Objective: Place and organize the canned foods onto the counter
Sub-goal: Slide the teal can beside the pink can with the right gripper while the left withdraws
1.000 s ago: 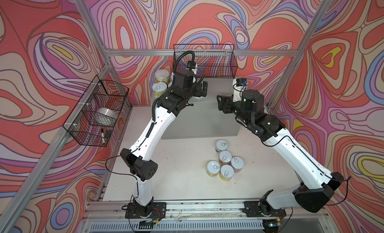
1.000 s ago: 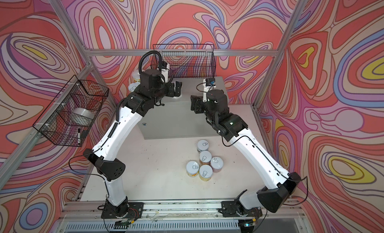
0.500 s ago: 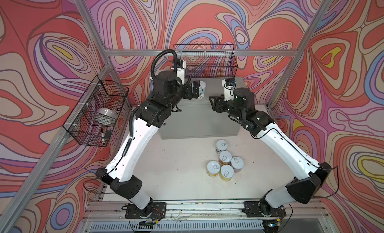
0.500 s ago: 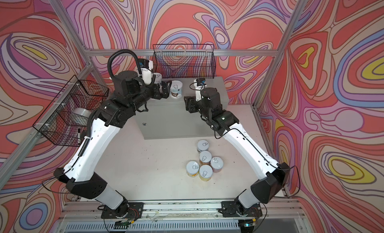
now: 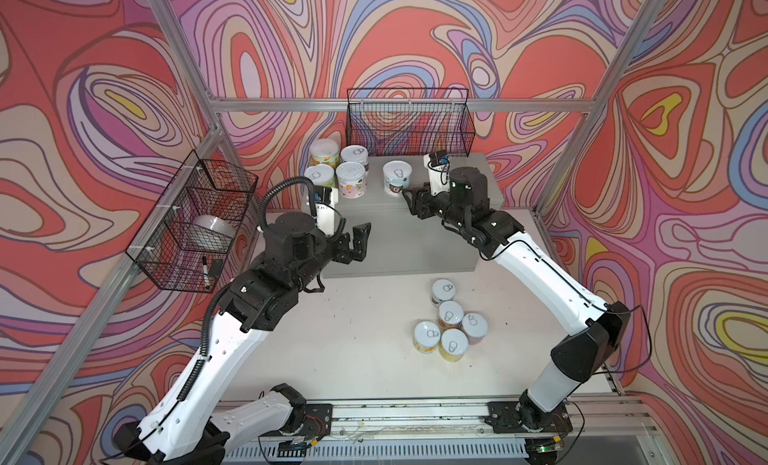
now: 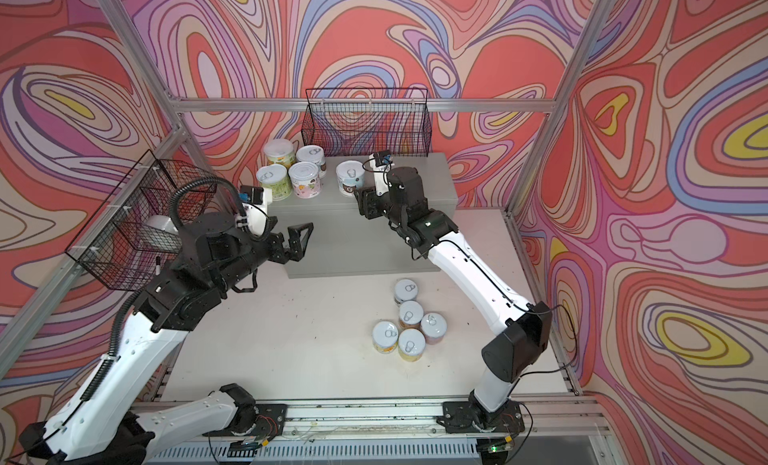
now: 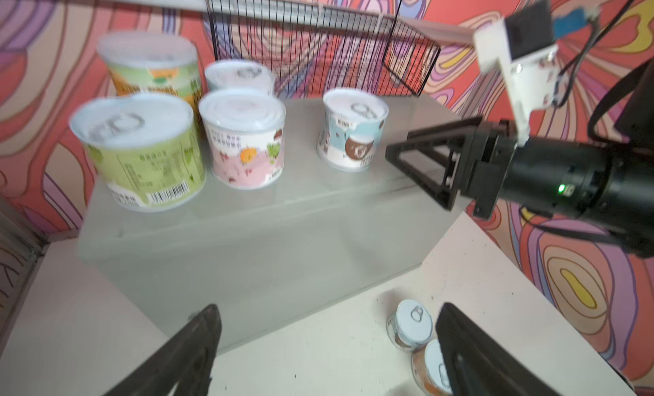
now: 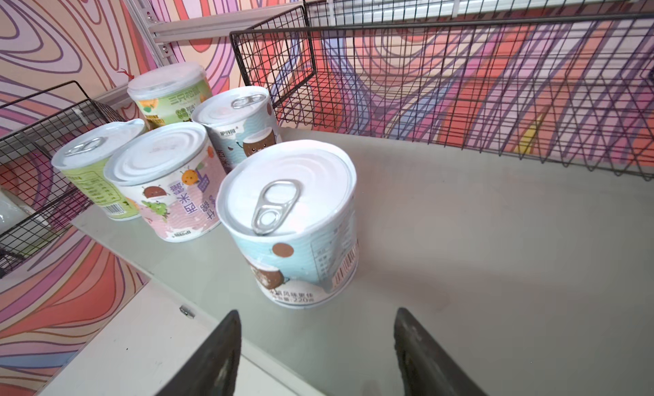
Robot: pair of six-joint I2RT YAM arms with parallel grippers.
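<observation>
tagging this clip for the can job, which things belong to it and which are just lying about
Part of the job: the counter; five placed cans on it; five waiting cans on the table.
Just lying about: back wire basket; side wire basket; white round thing and marker inside it.

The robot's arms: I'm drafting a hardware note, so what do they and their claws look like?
Both the left arm and right arm have white link shells with black joint housings. A ribbed black hose loops over the left one; a thin black cable trails along the right. The left claw and right claw each have two black, triangular open-frame fingers.
</observation>
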